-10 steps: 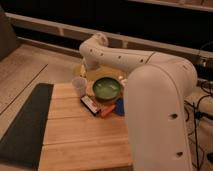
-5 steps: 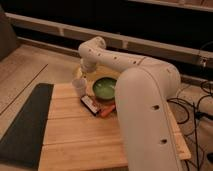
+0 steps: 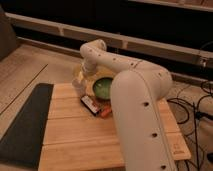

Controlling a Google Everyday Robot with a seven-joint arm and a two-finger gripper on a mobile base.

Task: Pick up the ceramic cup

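Note:
The ceramic cup [image 3: 78, 86] is a small pale tumbler standing upright near the far left part of the wooden table [image 3: 75, 137]. My gripper [image 3: 81, 75] hangs down from the white arm's wrist [image 3: 94, 51], just above and slightly behind the cup, and it partly hides the cup's rim. Whether it touches the cup cannot be told. The wide green bowl [image 3: 103, 88] sits just right of the cup.
A flat dark object [image 3: 92, 104] and a small orange item [image 3: 105, 111] lie in front of the bowl. A black mat [image 3: 25, 125] lies along the table's left side. My large white arm [image 3: 142, 115] covers the table's right part. Cables [image 3: 192, 107] lie on the floor at right.
My arm has swung further over the table and the gripper has come down a little closer to the cup. The cup and bowl have not moved.

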